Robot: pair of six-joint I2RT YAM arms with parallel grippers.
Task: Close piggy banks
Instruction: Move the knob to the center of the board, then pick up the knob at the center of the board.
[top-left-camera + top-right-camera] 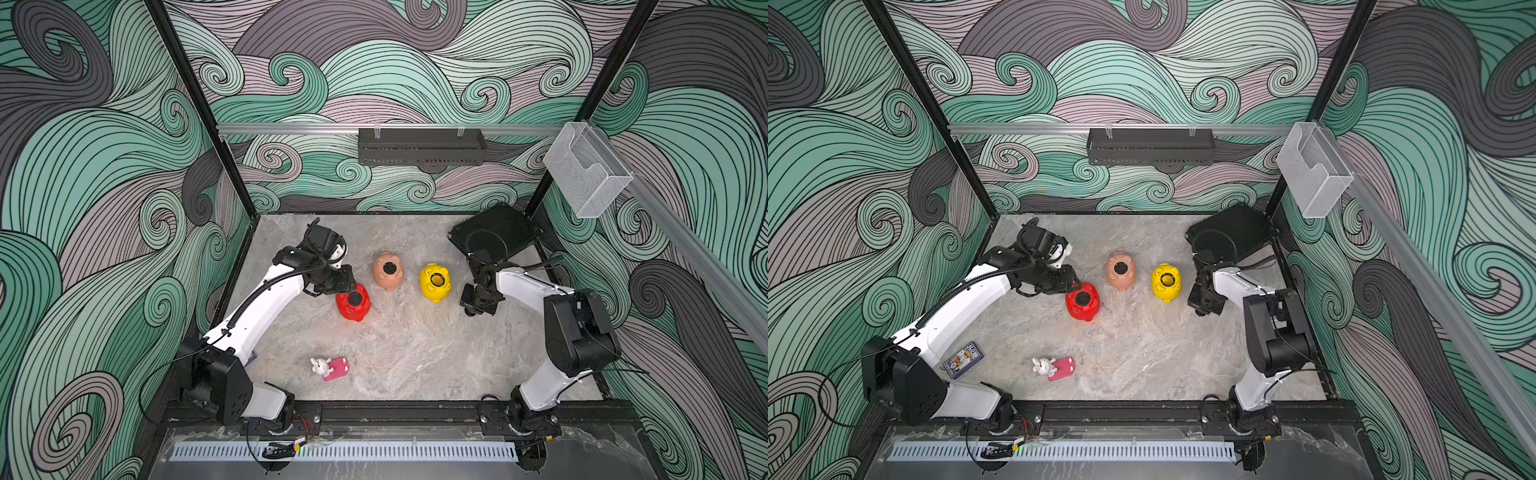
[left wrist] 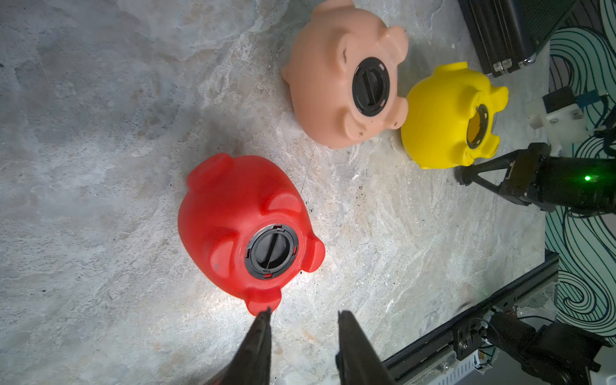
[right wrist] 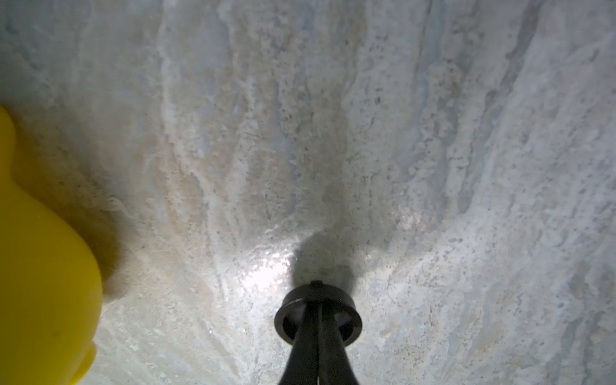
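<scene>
Right wrist: claw tight on black cap

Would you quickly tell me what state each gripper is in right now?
Left gripper: open, empty.
Right gripper: closed, holding the black plug.

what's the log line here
red pig: plugged | peach pig: plugged | yellow pig: open | right gripper: shut on black plug | left gripper: open
</scene>
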